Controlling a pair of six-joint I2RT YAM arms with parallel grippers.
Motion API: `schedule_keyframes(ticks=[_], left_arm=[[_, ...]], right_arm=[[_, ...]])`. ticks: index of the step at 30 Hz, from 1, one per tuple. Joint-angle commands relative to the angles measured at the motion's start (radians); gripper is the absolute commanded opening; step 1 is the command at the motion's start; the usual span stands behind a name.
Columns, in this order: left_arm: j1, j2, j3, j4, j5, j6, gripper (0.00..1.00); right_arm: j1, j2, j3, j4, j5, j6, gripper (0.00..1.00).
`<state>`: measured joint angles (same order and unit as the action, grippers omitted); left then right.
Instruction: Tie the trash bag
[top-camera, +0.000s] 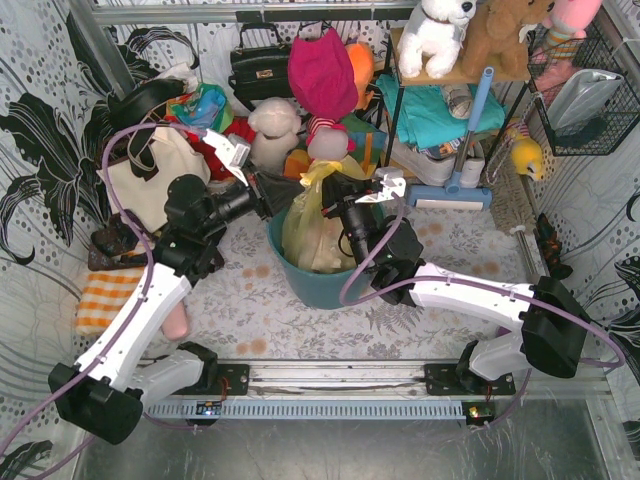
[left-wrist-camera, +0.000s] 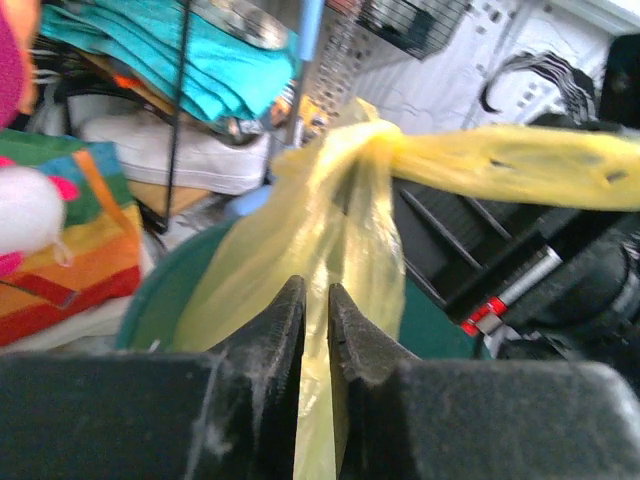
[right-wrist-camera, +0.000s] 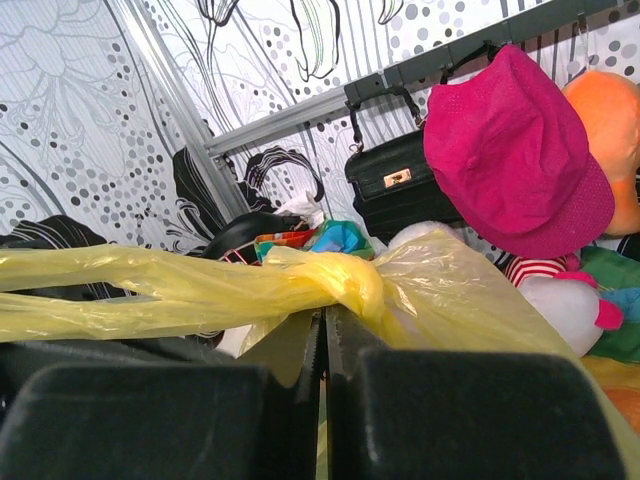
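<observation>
Item 1, left gripper (left-wrist-camera: 315, 295): jaws slightly apart and opening, with no film pinched between them, at the left flank of the bag, below its neck.

Item 2, right gripper (right-wrist-camera: 322, 322): jaws pressed almost together. Yellow film shows down the slit, so they are judged to be grasping the bag's right flank, directly beneath the knot.

Item 3, thin translucent yellow plastic trash bag (top-camera: 303, 235): stands in the teal round plastic bin (top-camera: 320, 285) at the middle of the patterned worktop (top-camera: 450, 240), between the two arms. The film is wrinkled and glossy, drawn up in pleats to the neck. The neck is gathered into a single plump knot (right-wrist-camera: 352, 285) above the bin rim. One flat, creased handle strip (left-wrist-camera: 510, 165) runs out level from the knot to the edge of the view. Contents cannot be made out.

Item 4, step in hand (judged): one overhand throw is formed, so the work stands at cinching it or starting a second. The next move calls for letting go of the body film, taking the loose strips near the knot and pulling them apart evenly. The thin film may tear, and the light bin could tip.

Item 5, surroundings: magenta cloth cap (right-wrist-camera: 510, 150) and black leather handbag (right-wrist-camera: 395, 185) at the far wall, well apart from the bag.
</observation>
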<state>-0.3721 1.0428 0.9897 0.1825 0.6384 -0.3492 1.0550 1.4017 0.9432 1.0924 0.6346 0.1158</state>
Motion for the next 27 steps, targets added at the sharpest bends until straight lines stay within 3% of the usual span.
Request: schedule_keyframes(ticks=[1,4,9,21,23,27], left_arm=[[0.006,-0.022,0.051,-0.026,-0.211,0.084,0.27],[0.006,0.006,0.066,-0.005,-0.203,0.083,0.38],[0.006,0.056,0.078,0.052,-0.048,0.068,0.57],[0.006,0.148,0.098,0.069,-0.042,0.078,0.59],[0.006,0.166,0.098,0.097,0.031,0.066,0.54],[0.004,0.153,0.070,0.145,0.144,0.043,0.25]], right_arm=[[-0.003,-0.015,-0.009,0.046,-0.021,0.019,0.00],[-0.003,-0.015,-0.007,0.043,-0.025,0.026,0.00],[-0.004,-0.013,-0.005,0.038,-0.026,0.033,0.00],[-0.003,-0.009,0.000,0.035,-0.032,0.043,0.00],[-0.004,-0.006,0.000,0.035,-0.030,0.042,0.00],[-0.003,-0.002,-0.002,0.043,-0.016,0.035,0.00]])
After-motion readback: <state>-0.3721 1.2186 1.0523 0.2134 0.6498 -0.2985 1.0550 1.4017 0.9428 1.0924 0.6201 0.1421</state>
